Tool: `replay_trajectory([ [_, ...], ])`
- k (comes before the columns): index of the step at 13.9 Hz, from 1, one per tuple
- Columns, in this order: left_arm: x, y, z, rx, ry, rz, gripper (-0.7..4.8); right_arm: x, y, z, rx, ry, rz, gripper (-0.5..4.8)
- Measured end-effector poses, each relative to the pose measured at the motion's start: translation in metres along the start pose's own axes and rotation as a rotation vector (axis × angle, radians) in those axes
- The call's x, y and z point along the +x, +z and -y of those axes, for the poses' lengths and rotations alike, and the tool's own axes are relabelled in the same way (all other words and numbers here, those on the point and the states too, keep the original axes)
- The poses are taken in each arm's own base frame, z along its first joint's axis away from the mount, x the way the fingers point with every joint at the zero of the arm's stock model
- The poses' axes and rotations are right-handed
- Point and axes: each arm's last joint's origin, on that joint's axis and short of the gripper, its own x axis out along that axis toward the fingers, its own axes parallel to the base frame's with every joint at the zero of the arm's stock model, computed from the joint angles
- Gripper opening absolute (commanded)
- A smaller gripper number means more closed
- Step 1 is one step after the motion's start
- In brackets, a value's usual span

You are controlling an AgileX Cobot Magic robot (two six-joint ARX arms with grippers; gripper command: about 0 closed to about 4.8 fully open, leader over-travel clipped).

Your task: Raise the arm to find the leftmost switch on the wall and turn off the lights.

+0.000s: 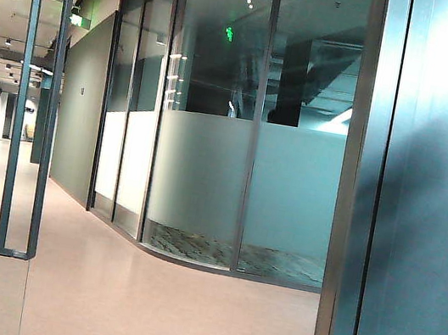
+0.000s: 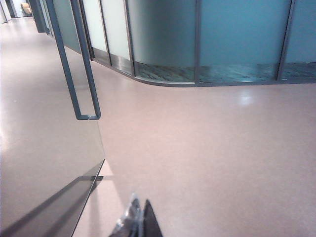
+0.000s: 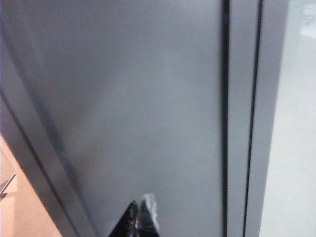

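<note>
No switch is in sight yet; left claw (image 2: 139, 222) over floor (image 2: 207, 158), right claw (image 3: 139, 219) facing wall panel (image 3: 138, 108), both pinched narrow, empty.

Pinkish-beige floor (image 1: 141, 300), teal frosted glass partition (image 1: 289, 187), dark grey door handle (image 1: 37, 102), grey wall panel (image 3: 138, 98)

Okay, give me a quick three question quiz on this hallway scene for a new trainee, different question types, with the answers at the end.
1. True or false: a light switch is visible in some view.
2. The right tool faces which surface? A) grey wall panel B) pink floor C) ceiling
3. Fill in: the left tool hangs above the pink ____, near a glass door's long handle.

Key: 1 false; 2 A; 3 floor.
</note>
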Motion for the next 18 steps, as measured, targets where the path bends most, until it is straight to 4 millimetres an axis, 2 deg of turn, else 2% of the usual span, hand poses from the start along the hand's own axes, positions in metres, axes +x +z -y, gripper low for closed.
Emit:
replay_trajectory([
  [4,0.0,0.0,0.0,0.0,0.0,0.0,-0.05,-0.004,0.0024,-0.0001,-0.001,0.005,0.037,-0.01],
  [7,0.0,0.0,0.0,0.0,0.0,0.0,-0.05,-0.0041,0.0019,-0.0025,-0.004,0.087,0.022,-0.01],
  [18,0.0,0.0,0.0,0.0,0.0,0.0,-0.05,-0.0042,0.003,-0.0026,-0.006,0.084,0.035,-0.01],
])
